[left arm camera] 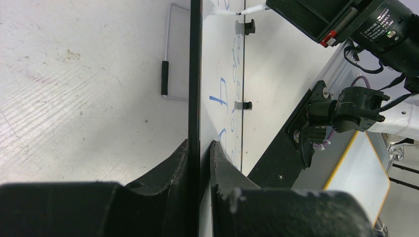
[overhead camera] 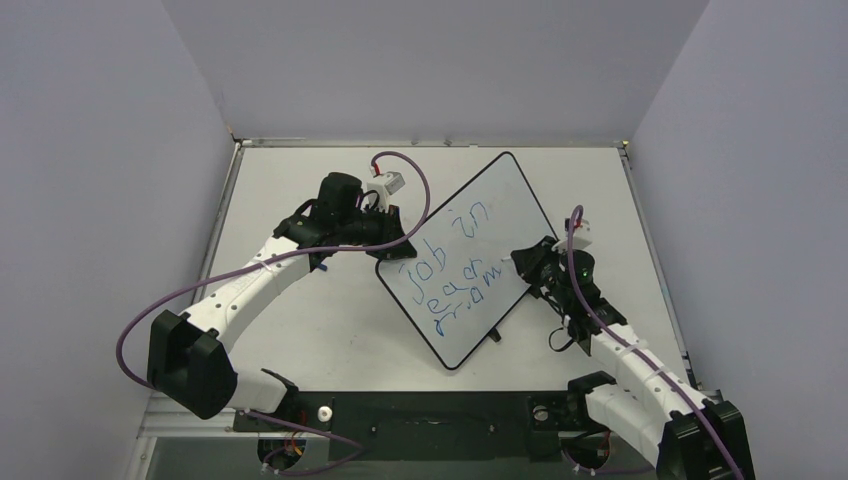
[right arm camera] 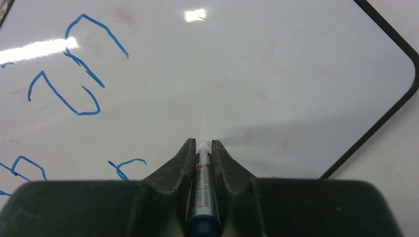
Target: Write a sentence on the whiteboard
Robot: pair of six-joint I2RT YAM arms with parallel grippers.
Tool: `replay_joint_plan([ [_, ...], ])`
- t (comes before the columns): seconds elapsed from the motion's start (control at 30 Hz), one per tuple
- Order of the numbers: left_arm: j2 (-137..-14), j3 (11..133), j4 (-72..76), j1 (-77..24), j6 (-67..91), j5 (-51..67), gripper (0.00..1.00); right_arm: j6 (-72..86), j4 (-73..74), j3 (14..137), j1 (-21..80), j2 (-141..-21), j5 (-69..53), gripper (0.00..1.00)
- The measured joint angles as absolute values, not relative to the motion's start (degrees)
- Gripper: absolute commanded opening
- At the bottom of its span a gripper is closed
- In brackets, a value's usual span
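Observation:
The whiteboard (overhead camera: 495,215) lies turned like a diamond in the middle of the table. The sentence (overhead camera: 450,270) runs across it in blue wobbly lines starting "job in". My left gripper (overhead camera: 395,245) is shut on the board's left edge; in the left wrist view (left arm camera: 199,145) the black border (left arm camera: 195,74) passes between the fingers. My right gripper (overhead camera: 520,265) is shut on a grey marker (right arm camera: 202,187) with a blue end, its white tip at the board surface (right arm camera: 257,74) to the right of the blue letters (right arm camera: 74,98). The marker tip also shows in the left wrist view (left arm camera: 252,9).
A thin wire frame with a black grip (left arm camera: 164,78) is under the board. A small black foot (overhead camera: 494,337) sticks out at the board's lower edge. A black base plate (overhead camera: 430,410) spans the near edge. Grey walls close in three sides.

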State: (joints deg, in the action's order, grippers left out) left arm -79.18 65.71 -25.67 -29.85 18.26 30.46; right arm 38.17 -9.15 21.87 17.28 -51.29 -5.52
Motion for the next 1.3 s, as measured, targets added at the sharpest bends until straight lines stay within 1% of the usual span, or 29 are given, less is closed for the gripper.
replay_joint_plan([
  [0.6, -79.2, 65.7, -25.7, -29.8, 18.3, 30.4, 0.00, 38.3, -11.9, 21.5, 17.2, -51.7, -10.9, 0.00],
  [0.9, -79.2, 65.7, -25.7, -29.8, 18.3, 30.4, 0.00, 38.4, -10.3, 19.6, 17.2, -49.3, -9.8, 0.00],
  [1.3, -79.2, 65.7, -25.7, -29.8, 18.3, 30.4, 0.00, 38.2, -4.7, 19.2, 16.7, -47.7, -5.0, 0.00],
])
